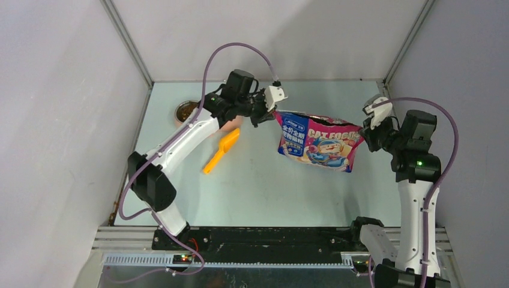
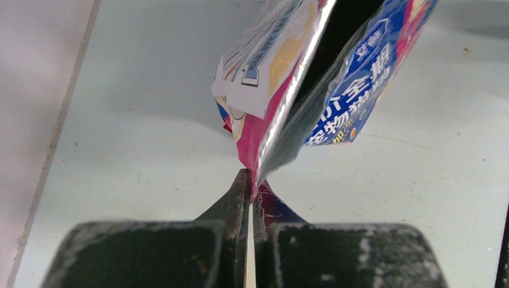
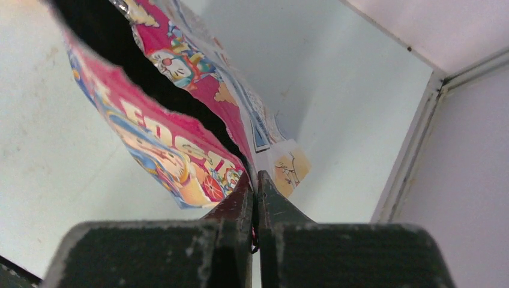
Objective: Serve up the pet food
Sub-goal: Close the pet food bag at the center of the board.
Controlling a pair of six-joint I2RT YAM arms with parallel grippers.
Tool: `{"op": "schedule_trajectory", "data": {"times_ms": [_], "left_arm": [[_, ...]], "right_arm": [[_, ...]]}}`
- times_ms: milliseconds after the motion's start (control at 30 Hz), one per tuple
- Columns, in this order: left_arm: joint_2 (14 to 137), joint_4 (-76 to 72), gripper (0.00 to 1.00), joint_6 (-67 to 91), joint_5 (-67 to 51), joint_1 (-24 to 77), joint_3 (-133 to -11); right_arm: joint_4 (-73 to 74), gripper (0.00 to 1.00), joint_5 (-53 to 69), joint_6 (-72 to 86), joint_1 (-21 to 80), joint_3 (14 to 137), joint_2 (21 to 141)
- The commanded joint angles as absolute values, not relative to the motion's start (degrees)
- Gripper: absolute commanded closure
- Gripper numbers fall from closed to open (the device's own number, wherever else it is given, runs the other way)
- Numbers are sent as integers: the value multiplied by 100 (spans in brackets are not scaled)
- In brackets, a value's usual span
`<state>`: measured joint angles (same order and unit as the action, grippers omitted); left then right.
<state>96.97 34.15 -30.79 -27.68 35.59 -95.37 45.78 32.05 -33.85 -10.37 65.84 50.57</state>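
Finds bag (image 1: pixel 318 141) standing on table (image 1: pixel 258 186), mouth open and stretched between left gripper (image 1: pixel 271 113) and right gripper (image 1: pixel 367 127), each pinched tight on a top corner. Rates opening as done and serving as not yet begun: sees no kibble pouring, scoop (image 1: pixel 222 150) lying untouched left of bag, bowl (image 1: pixel 186 110) at far left with brownish contents too small to identify. Marks scooping or pouring into bowl as outstanding.
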Motion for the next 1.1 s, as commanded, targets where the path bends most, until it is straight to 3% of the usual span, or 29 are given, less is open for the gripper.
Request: {"op": "schedule_trajectory", "data": {"times_ms": [0,133,200,667,1067], "left_arm": [[9099,3880,97,-3367,-2955,3445,-10218],[9053,4532,48,-3773,-3082,3681,-10660],[9082,4856,40,-4108,-3081,3838,-10851],[10192,5319,34,-5323,-2446,4380,-11478],[10071,5553,39,-5272,-2453,4375,-11799]], "right_arm": [[2512,100,3116,-1966,-1169,6794,4813],[2615,100,3506,-1883,-1133,6794,4893],[2671,100,3525,-1926,-1114,6792,4941],[3118,100,3658,-2064,-1107,6792,5010],[3168,100,3790,-2211,-1107,6615,4992]]}}
